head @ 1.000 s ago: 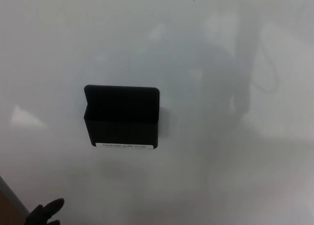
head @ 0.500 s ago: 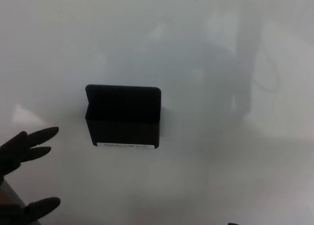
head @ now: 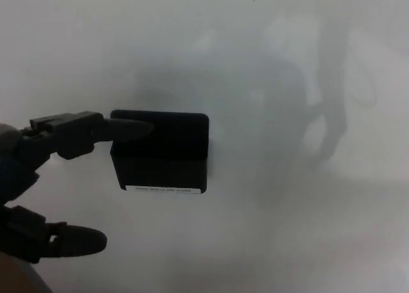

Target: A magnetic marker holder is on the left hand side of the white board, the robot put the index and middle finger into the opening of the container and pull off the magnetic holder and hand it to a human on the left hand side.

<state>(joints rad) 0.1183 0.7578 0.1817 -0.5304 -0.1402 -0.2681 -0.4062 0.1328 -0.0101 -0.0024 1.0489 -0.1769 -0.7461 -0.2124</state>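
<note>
Whiteboard (head: 287, 229): glossy, faint reflections. Magnetic marker holder (head: 163, 153): black, stuck left of centre, white label along its bottom edge; contents not visible. Left hand (head: 48, 178): spread, holding nothing; upper fingers (head: 121, 129) overlap holder's top-left corner, thumb below.

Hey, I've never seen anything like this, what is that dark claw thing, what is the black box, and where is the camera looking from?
The camera sits on a humanoid robot's head, facing a glossy whiteboard. The claw is the robot's black left hand, coming in from picture left, fingers apart and holding nothing. Its upper fingers reach the top of a black box-shaped magnetic marker holder stuck to the board, with a small white label along its bottom edge. The right hand is out of view.
</note>
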